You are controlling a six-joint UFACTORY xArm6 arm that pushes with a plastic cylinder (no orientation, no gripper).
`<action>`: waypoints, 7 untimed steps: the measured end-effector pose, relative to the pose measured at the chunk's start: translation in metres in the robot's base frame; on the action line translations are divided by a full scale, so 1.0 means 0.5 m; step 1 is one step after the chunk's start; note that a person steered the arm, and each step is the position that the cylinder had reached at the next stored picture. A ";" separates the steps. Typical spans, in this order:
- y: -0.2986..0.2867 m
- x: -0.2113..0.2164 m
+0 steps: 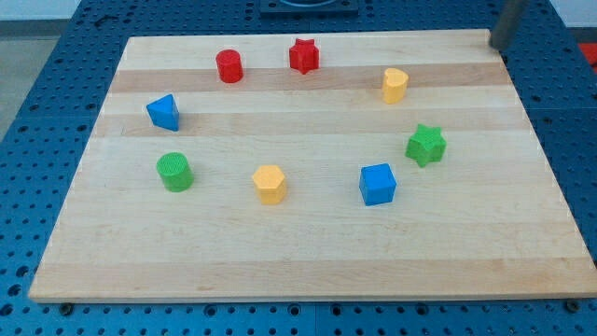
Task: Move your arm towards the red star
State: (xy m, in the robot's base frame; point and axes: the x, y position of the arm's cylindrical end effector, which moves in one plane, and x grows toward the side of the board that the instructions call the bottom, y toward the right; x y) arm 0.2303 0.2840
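A: Nearest the camera, what sits on the worktop [308,266]?

B: Closest are the yellow hexagonal block [269,184] and the blue cube [378,184], side by side but apart, toward 6 o'clock of the ring of blocks. Next along, at about 8 o'clock, stands the green cylinder [174,172].

A: And the red star?

B: The red star [304,55] is at 12 o'clock, near the view's top edge of the board, with the red cylinder [229,66] just beside it at 11 o'clock.

A: The others?

B: A blue block [163,112], shape hard to call, at 10 o'clock; a yellow block [395,85], rounded, at 2 o'clock; a green star [426,145] at 4 o'clock.

A: Where is the arm?

B: My tip [497,46] shows at the board's top corner on the view's right — the rod enters from the top edge, blurred. It is well apart from every block; the yellow rounded one is closest, and the red star lies off toward 9 o'clock from it.

A: State of the end effector?

B: No jaws to judge — it is a plain rod, touching no block.
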 end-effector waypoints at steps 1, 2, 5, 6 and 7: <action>-0.014 0.000; -0.102 0.000; -0.343 0.047; -0.384 0.047; -0.384 0.043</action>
State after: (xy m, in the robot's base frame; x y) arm 0.2516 0.0922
